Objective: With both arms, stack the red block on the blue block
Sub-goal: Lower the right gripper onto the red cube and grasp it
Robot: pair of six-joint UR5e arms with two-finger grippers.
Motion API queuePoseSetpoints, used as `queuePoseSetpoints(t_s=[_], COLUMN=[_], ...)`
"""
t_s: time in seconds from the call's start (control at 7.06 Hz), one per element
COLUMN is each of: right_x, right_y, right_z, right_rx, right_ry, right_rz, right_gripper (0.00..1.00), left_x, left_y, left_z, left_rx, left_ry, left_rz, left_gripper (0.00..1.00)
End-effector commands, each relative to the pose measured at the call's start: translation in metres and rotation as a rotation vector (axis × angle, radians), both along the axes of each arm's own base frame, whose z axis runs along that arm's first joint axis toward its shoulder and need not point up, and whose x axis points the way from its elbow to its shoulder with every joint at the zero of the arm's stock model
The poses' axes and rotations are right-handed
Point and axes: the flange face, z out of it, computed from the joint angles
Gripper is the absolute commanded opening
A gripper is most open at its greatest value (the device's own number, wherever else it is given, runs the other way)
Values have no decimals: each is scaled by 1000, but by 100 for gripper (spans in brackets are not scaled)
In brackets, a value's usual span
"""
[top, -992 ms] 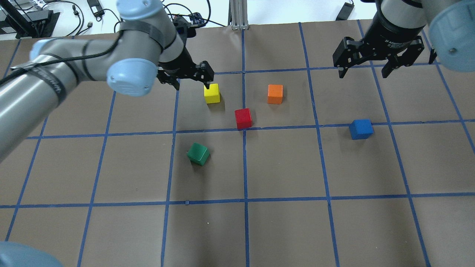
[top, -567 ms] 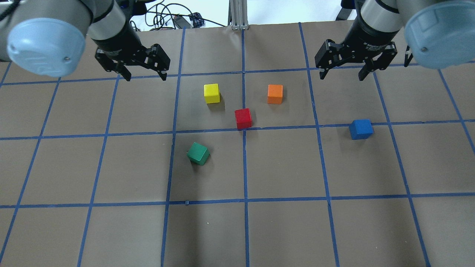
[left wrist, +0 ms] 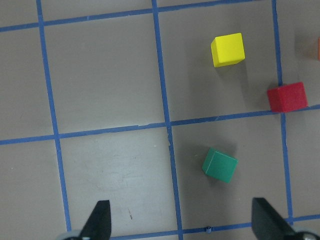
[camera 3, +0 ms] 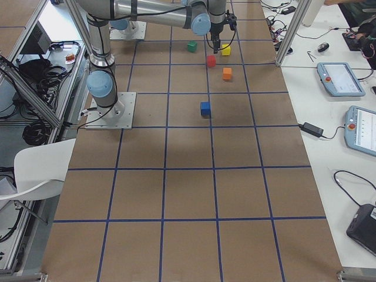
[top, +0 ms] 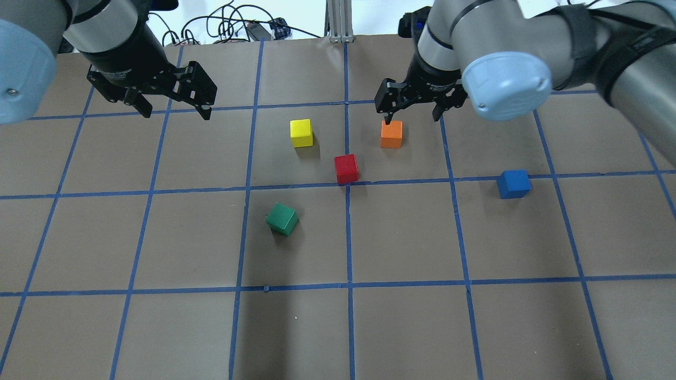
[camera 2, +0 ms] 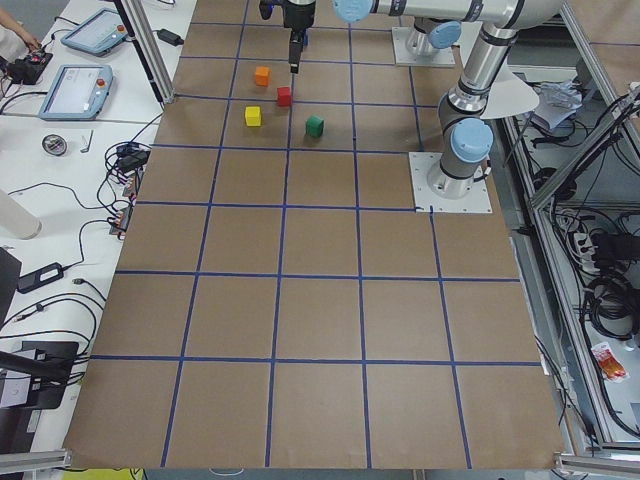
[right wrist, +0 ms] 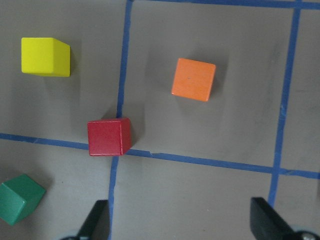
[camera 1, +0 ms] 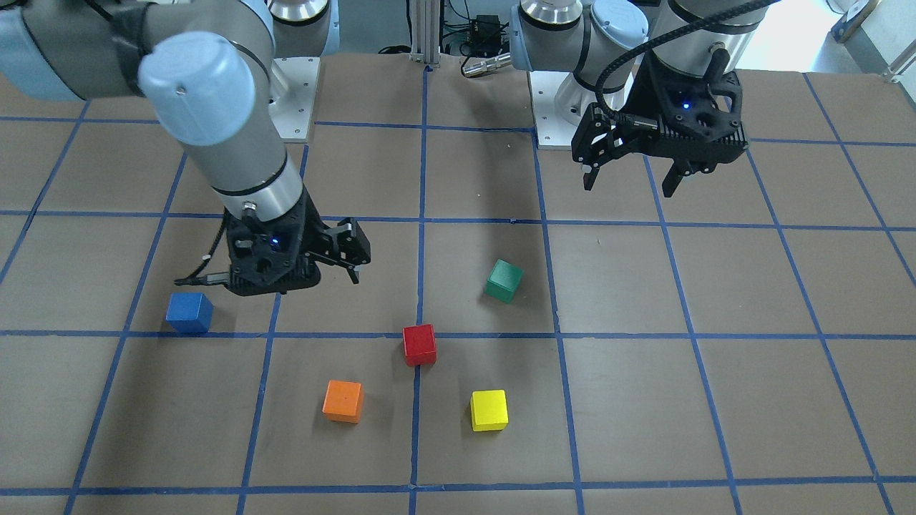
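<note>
The red block sits on the brown table near its middle, on a blue tape line; it also shows in the right wrist view and the left wrist view. The blue block sits alone to its right, also seen in the front view. My right gripper is open and empty above the table, between the red and blue blocks, with the red block ahead and left of its fingers in its wrist view. My left gripper is open and empty, raised at the far left, well away from both blocks.
An orange cube, a yellow cube and a tilted green cube lie around the red block. The table is brown with a blue tape grid. Cables and gear lie beyond its far edge.
My left gripper has pulled away from the yellow cube to the far left. My right gripper has swung left from the far right to above the space between the red and blue blocks. No block has moved.
</note>
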Motion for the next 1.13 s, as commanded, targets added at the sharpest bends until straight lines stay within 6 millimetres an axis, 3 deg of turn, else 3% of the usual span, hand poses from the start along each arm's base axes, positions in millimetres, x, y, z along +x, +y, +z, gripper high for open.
queuePoseSetpoints(t_s=[0.0,0.42,0.99], right_x=[39,68,90], right_y=[-3,-9,-15], right_z=[-44,-88,-153], right_rx=[43,51,116], right_ry=[3,-8,6], right_rz=[-4,15,-24], right_gripper=[100,100,100], left_x=[0,-1,-1], left_y=[0,7,16], left_z=[-1,-3,-12], left_rx=[3,4,20], left_ry=[-8,-2,0], left_rz=[-1,-2,-2], left_gripper=[100,100,100])
